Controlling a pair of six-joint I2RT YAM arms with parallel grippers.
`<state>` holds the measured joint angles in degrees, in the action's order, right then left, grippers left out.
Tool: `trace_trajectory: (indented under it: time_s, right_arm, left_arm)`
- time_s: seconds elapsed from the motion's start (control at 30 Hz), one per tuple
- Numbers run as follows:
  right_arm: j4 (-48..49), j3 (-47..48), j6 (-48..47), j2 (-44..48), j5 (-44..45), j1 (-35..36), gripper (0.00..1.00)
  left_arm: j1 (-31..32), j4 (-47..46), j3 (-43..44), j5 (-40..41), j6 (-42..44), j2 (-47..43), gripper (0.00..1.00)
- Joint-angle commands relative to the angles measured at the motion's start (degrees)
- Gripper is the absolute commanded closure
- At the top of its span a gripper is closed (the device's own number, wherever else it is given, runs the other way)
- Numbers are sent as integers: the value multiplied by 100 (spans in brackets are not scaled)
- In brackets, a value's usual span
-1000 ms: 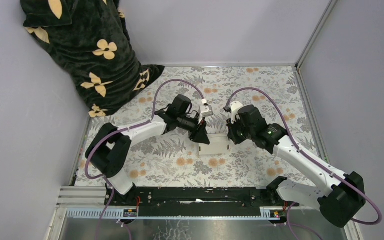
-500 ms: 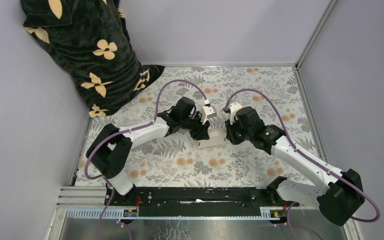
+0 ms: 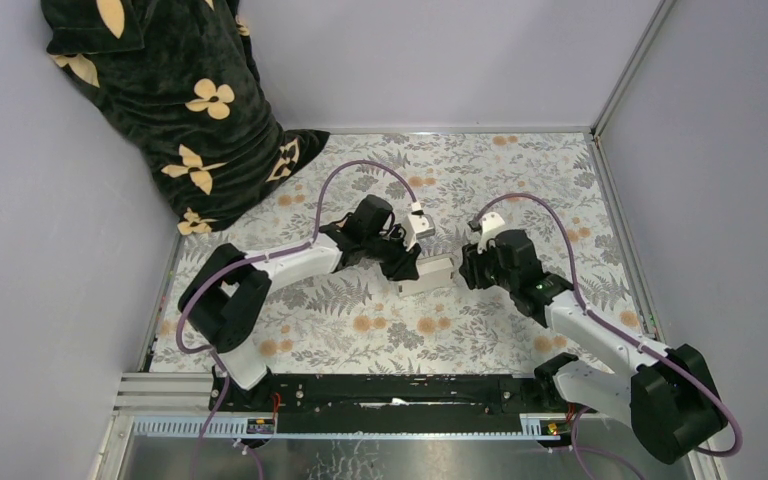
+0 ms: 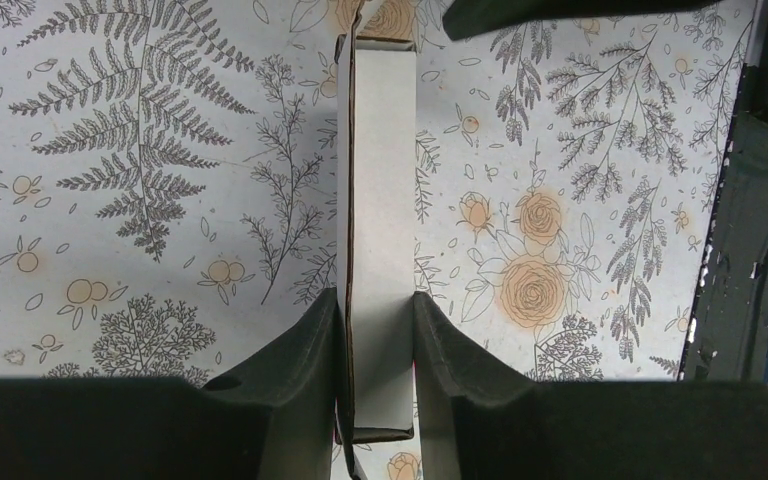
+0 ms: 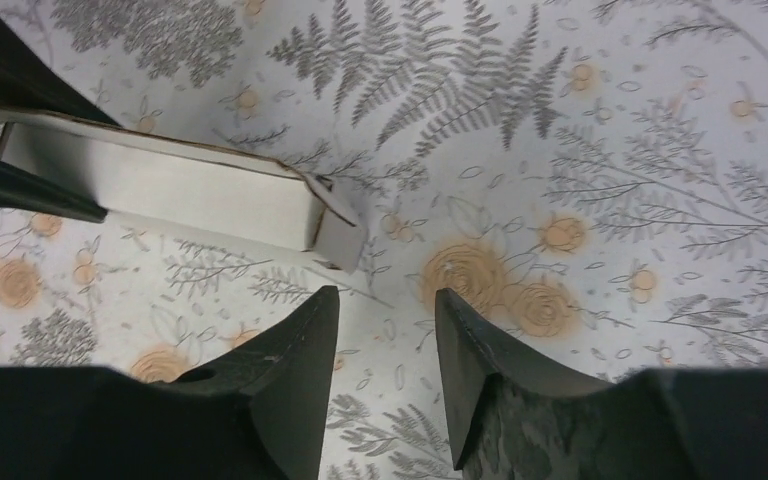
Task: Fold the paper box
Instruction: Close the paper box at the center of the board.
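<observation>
The paper box [image 3: 432,273] is white thin cardboard, folded into a small box and held a little above the flowered table. My left gripper [image 4: 376,300] is shut on the paper box [image 4: 380,200], one finger against each side wall. In the top view the left gripper [image 3: 407,268] holds the box's left end. My right gripper [image 5: 387,295] stands open with nothing between its fingers, just short of the box's end flap [image 5: 335,232]. From above, the right gripper [image 3: 466,268] sits just off the box's right end.
A dark cloth with cream flowers [image 3: 175,100] hangs at the back left corner. Grey walls close in the table on three sides. A black rail [image 3: 390,390] runs along the near edge between the arm bases.
The right gripper has opened and let go of the box's right end, drawing back slightly to the right. The left gripper has kept its grip and lowered the box.
</observation>
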<state>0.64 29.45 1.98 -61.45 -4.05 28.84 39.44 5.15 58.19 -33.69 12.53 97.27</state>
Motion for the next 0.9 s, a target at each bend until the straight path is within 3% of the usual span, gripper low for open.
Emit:
trace_trajectory:
  time_s: [0.0,0.17,0.57,0.87]
  right_arm:
    - [1246,-193,-449,213,73,-266,49]
    - [1942,-525,-452,271,-374,-588,41]
    - [2547,-351,-720,-413,-2480,-1439,52]
    - [2517,-280,-989,-413,-3108,-1445,51]
  left_arm:
    - [-134,341,144,70,197,417,75]
    - [-211,525,394,-33,290,619,75]
    - [-290,798,566,-146,398,709,75]
    - [-290,924,675,-149,476,878,75]
